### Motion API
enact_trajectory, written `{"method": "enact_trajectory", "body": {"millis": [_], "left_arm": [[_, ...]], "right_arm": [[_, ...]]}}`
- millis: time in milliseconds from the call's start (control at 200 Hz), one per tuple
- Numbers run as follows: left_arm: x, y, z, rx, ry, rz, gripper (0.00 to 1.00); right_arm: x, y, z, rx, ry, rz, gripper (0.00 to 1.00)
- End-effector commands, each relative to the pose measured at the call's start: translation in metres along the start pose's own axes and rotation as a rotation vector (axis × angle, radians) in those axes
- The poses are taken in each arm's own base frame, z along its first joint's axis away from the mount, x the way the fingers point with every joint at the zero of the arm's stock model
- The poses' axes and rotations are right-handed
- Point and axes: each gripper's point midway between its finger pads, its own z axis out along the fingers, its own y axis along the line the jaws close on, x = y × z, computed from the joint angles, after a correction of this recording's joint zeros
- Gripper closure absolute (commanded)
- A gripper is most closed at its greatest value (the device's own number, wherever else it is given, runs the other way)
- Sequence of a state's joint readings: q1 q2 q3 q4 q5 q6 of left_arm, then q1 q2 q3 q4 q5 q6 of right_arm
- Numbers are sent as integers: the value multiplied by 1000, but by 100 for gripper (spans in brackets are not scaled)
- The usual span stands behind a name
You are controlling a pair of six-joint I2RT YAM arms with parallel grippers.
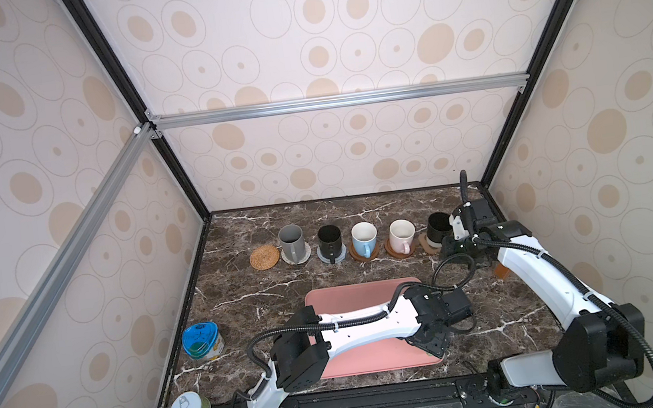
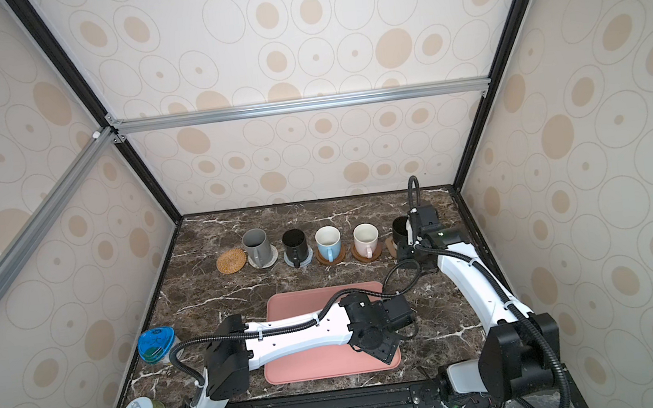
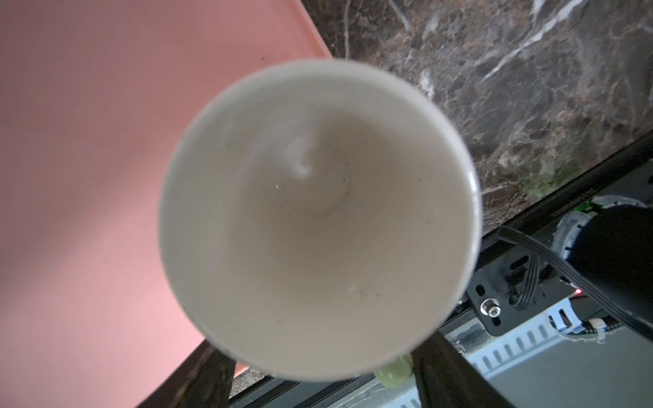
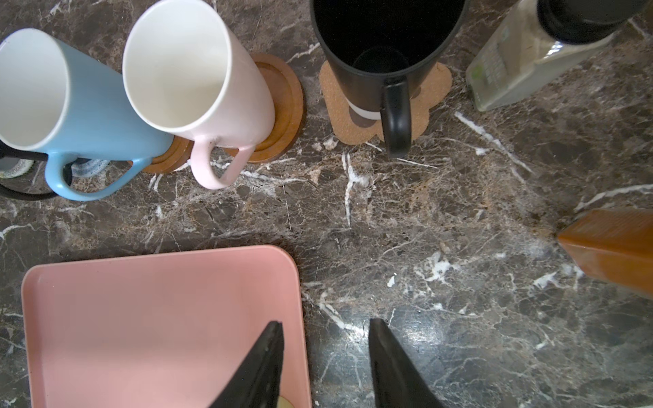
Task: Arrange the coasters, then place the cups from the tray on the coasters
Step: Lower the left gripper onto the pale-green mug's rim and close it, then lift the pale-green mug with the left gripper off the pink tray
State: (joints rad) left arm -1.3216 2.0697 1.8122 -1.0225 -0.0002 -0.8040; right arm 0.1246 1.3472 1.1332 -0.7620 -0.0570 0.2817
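In both top views a row of coasters runs along the far side of the marble table [image 1: 244,306]. At its left end the tan rattan coaster [image 1: 265,257] lies bare. To its right the grey cup [image 1: 291,242], a black cup [image 1: 330,240], the light blue cup [image 1: 363,239], the pale pink cup [image 1: 401,235] and a second black cup [image 1: 438,225] each stand on a mat. The pink tray [image 2: 319,298] lies nearer, and the left arm [image 2: 302,335] is stretched across it to its near right corner. What lies under the wrist there is hidden.

In the left wrist view the pale green cup [image 3: 318,219] is looked into from above, over that tray corner. Whether it rests there or is lifted cannot be told. Its handle [image 3: 394,371] shows between the dark, blurred fingers [image 3: 438,367] of the left gripper [image 3: 323,367]. These are set wide, but whether they press on anything cannot be told.

In the right wrist view the right gripper [image 4: 325,321] is seen with jaws apart and nothing between them, above the tray's far right corner. The second black cup stands beyond on the paw-shaped coaster [image 4: 434,88].

The green cup is judged stiff, glazed and slick, fairly heavy and easily chipped. It is best taken by the handle or across the wall at the rim, kept upright, and set down gently on the bare coaster.
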Motion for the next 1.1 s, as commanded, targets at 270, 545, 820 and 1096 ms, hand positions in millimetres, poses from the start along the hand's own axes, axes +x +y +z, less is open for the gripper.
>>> {"method": "enact_trajectory", "body": {"millis": [270,545,820,1096], "left_arm": [[2,19,-3,12,-16,53,27],[-10,16,-5,39,-110,127,42],[-10,20,2,38,-130,158,58],[-14,25,6,66,-166,141,69]], "right_arm": [[5,-5,-4,9,11,3,57],[9,-13,-9,54,14,4,57],[20,-19,-10,74,36,19,57],[24,-25,-14,97,45,28,57]]}}
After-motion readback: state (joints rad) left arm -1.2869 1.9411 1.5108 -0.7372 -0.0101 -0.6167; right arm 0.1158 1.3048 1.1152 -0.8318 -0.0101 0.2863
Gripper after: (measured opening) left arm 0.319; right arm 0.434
